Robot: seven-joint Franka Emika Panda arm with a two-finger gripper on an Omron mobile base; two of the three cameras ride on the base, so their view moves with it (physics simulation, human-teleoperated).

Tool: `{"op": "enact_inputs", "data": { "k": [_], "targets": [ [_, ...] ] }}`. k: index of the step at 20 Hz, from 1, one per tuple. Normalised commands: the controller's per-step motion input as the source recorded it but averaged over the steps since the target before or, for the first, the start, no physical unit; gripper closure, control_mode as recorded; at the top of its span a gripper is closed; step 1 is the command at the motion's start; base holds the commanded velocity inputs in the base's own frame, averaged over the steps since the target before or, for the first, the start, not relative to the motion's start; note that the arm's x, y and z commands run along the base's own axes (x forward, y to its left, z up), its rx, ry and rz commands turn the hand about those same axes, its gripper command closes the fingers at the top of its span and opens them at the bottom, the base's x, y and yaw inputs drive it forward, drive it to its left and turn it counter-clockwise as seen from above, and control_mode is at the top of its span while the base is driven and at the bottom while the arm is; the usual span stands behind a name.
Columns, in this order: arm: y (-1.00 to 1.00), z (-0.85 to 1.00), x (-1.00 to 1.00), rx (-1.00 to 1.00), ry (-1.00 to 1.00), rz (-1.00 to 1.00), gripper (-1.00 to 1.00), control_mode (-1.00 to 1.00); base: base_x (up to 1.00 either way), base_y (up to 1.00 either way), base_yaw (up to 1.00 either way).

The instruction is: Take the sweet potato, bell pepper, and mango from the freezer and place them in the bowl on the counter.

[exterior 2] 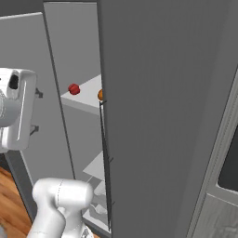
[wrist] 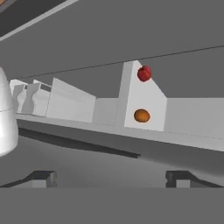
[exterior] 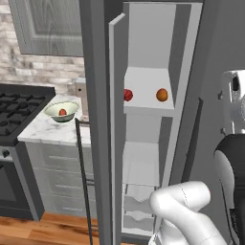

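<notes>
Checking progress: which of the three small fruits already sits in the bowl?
The dull reddish-orange sweet potato, in the pale bowl; the red bell pepper and orange mango remain on the freezer shelf.

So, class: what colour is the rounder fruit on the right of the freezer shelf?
Orange with a reddish blush: the mango, clearest in the left base view.

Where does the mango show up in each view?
Left base view: the mango lies on the freezer shelf, right side.
Right base view: it peeks from behind the door edge.
Hand view: it sits below the bell pepper.
Shared landmark: the bell pepper on that shelf.
</notes>
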Motion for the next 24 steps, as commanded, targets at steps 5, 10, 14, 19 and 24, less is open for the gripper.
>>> {"op": "enact_inputs", "data": {
  "k": [5, 10, 14, 19, 24],
  "targets": [
    [0.24, 0.0, 0.74, -0.01, 0.0, 0.0, -1.0, -1.0, 0.0, 0.0, 0.0],
    [0.0, 0.0, 0.6, 0.0, 0.0, 0.0, -1.0, -1.0, 0.0, 0.0, 0.0],
    [0.05, 0.0, 0.56, -0.01, 0.0, 0.0, -1.0, -1.0, 0.0, 0.0, 0.0],
    [0.1, 0.0, 0.54, -0.02, 0.0, -0.02, -1.0, -1.0, 0.0, 0.0, 0.0],
    [0.0, 0.0, 0.35, 0.0, 0.0, -0.09, -1.0, -1.0, 0.0, 0.0, 0.0]
  ]
}}
